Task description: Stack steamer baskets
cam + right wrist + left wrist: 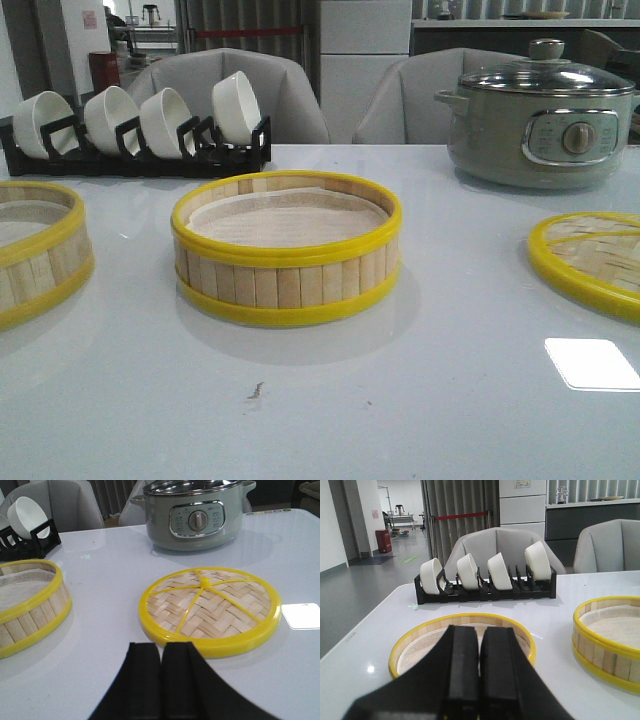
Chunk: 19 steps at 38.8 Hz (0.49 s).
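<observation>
Two bamboo steamer baskets sit apart on a glossy white table [420,400], each lined with white and bound by bright yellow rims. The centre basket [287,250] stands upright at the middle of the table in the front view; the left basket [35,250] lies well to its left, cut off by the frame edge. Neither is stacked on the other. The left gripper [479,667], seen from its wrist camera, hangs just before the left basket with its black fingers pressed together and nothing between them. The right gripper [161,680] is likewise closed and empty, poised near a flat woven bamboo lid [210,610] that lies on the table's right side. Behind the lid stands a grey-green electric pot [540,125] under a glass cover. At the table's far left, a black rack [135,155] holds four white bowls [237,105] on edge. Grey chairs [240,85] line the far side.
</observation>
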Each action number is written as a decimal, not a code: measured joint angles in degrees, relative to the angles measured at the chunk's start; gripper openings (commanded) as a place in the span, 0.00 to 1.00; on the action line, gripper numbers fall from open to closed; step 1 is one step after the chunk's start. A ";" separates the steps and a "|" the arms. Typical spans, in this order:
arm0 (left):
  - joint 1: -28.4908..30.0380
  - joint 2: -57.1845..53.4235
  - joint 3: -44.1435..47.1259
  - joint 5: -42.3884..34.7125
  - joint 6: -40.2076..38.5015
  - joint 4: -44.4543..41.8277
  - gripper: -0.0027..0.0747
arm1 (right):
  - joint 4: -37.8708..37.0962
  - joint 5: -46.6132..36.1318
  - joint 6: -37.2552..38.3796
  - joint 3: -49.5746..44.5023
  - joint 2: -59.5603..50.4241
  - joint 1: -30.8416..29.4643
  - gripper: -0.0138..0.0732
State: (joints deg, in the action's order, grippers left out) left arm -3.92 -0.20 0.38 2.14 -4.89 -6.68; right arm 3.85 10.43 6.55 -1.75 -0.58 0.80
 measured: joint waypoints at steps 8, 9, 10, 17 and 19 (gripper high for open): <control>0.00 0.00 0.00 0.29 0.00 0.00 0.14 | 0.00 0.00 0.00 0.00 0.00 0.00 0.22; 0.00 0.00 0.00 0.53 0.00 0.15 0.14 | 0.00 0.00 0.00 0.00 0.00 0.00 0.22; 0.00 0.00 0.00 0.90 0.00 0.27 0.14 | 0.00 0.00 0.00 0.00 0.00 0.00 0.22; 0.00 3.10 -1.45 4.67 0.00 2.39 0.14 | 0.00 0.00 0.00 0.00 0.00 0.00 0.22; 0.00 6.67 -3.74 5.93 0.00 3.08 0.14 | 0.00 0.00 0.00 0.00 0.00 0.00 0.22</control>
State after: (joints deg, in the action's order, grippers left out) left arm -3.92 6.47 -3.36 8.07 -4.89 -3.61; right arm 3.85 10.43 6.55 -1.75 -0.58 0.80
